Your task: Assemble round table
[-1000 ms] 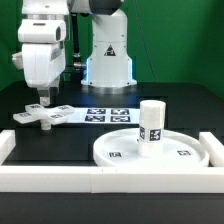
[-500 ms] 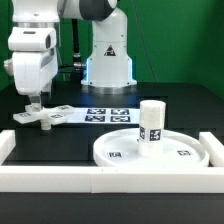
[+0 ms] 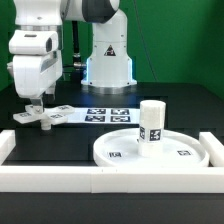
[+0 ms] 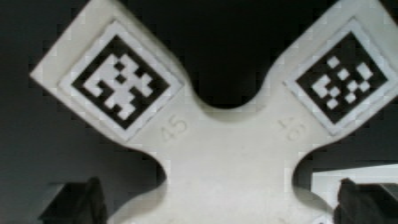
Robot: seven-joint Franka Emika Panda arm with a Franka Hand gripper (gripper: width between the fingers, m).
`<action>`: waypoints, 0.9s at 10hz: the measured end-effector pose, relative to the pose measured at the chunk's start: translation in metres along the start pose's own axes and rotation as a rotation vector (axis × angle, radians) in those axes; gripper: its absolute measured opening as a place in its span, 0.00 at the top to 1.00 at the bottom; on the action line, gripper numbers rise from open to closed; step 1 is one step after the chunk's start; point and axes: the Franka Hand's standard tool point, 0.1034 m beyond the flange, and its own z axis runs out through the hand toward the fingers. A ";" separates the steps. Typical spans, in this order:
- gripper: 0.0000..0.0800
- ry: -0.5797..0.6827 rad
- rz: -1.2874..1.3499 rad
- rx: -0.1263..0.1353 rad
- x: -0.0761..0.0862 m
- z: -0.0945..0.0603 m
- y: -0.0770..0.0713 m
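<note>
The large rimmed round disc (image 3: 150, 148) lies at the front right of the black table. The short cylindrical leg (image 3: 151, 122) stands upright on it. The flat cross-shaped base (image 3: 38, 118) lies at the exterior view's left. My gripper (image 3: 34, 105) hangs right over the base, fingers down at it. In the wrist view the base (image 4: 222, 150) fills the frame with two tagged arms spread out. My gripper (image 4: 217, 200) is open, a dark fingertip (image 4: 75, 203) on each side of the base's middle, not pressing on it.
The marker board (image 3: 100, 114) lies behind the disc, next to the base. Long white border rails (image 3: 110, 181) run along the front and sides. The robot's base (image 3: 108, 55) stands at the back.
My gripper has moved toward the exterior view's left and come down over the cross-shaped base. The disc, leg and base have not moved.
</note>
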 end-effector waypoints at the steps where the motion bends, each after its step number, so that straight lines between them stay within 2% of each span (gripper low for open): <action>1: 0.19 0.000 0.001 0.000 0.000 0.000 0.000; 3: 0.19 0.000 -0.001 0.002 -0.001 0.002 0.004; 5: 0.19 -0.003 0.005 -0.011 -0.002 -0.001 0.015; 9: 0.19 -0.001 0.025 0.002 -0.002 0.005 0.008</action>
